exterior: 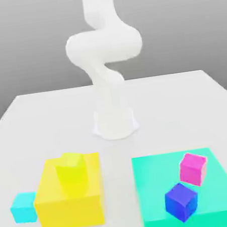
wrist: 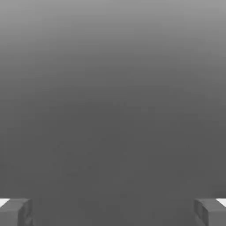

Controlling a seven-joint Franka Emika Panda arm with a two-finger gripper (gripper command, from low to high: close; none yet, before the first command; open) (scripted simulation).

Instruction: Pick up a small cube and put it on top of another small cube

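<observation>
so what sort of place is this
Looks like a simulated tabletop scene: a white robot arm over a plain pale surface, with flat-coloured blocks such as the yellow one and the green one.

In the exterior view, a large yellow block (exterior: 71, 213) sits at the lower left of the frame on a pale tabletop (exterior: 171, 112). A broad turquoise-green block (exterior: 153, 186) lies at the lower right, well apart from it, its near face cut by the frame's bottom edge. Behind the tabletop's straight far edge, a plain grey backdrop (exterior: 19, 42) spans the upper part.
</observation>
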